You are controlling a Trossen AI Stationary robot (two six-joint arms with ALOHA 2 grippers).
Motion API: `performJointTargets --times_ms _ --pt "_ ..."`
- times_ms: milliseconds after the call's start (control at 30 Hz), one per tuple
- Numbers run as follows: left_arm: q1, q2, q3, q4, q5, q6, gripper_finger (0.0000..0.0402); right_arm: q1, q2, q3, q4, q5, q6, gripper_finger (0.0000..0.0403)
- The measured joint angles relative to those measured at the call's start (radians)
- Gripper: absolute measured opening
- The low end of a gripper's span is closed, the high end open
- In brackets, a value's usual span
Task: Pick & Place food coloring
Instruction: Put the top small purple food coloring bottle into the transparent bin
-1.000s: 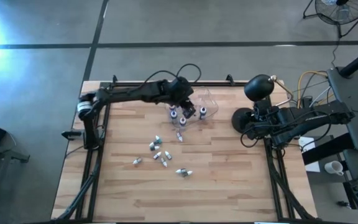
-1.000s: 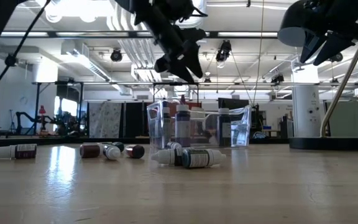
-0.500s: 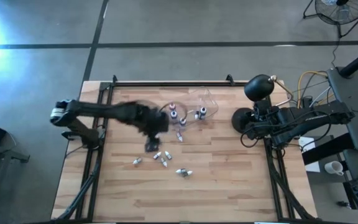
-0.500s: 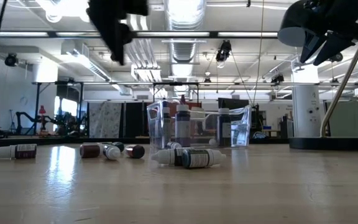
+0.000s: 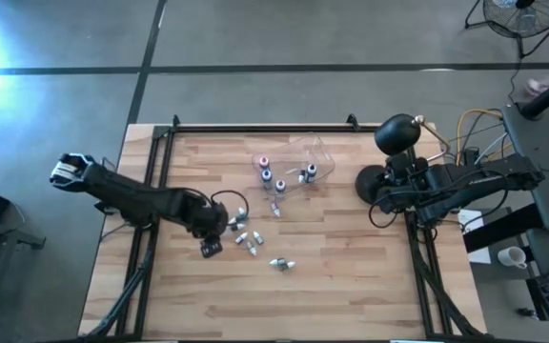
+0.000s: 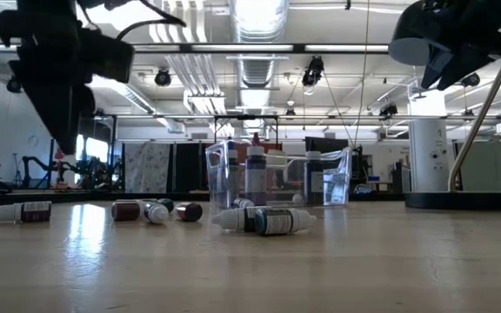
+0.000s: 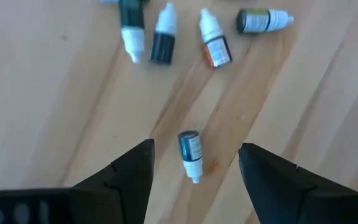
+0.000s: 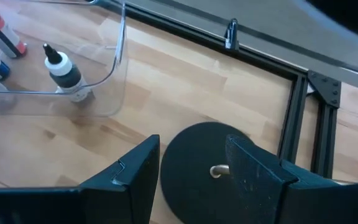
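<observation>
I have the left gripper (image 7: pixel 194 165) above the table (image 5: pixel 351 286), fingers spread, empty, over one lying bottle (image 7: pixel 190 154). Loose bottles (image 5: pixel 246 236) lie mid-table; others stand in the tub (image 5: pixel 303 157). Right gripper (image 8: pixel 191 165) spread, empty, at the right edge over a black base (image 8: pixel 213 152).

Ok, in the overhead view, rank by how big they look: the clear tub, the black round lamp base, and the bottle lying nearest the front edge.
1. Clear tub.
2. Black round lamp base.
3. Bottle nearest the front edge, clearly smallest.
</observation>
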Motion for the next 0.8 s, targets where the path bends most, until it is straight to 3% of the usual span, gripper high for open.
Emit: performJointTargets --times_ms 367,567,800 --pt "-0.006 0.027 -0.127 0.110 0.022 -0.032 0.0208 0.000 0.000 0.000 0.039 0.001 0.178 0.0176" --pt "-0.006 0.027 -0.153 0.111 0.032 -0.107 0.0208 0.002 0.003 0.000 0.207 0.030 0.294 0.0176" --pt "-0.006 0.027 -0.144 0.113 0.032 -0.105 0.0208 0.002 0.006 0.000 0.306 0.048 0.126 0.0176"
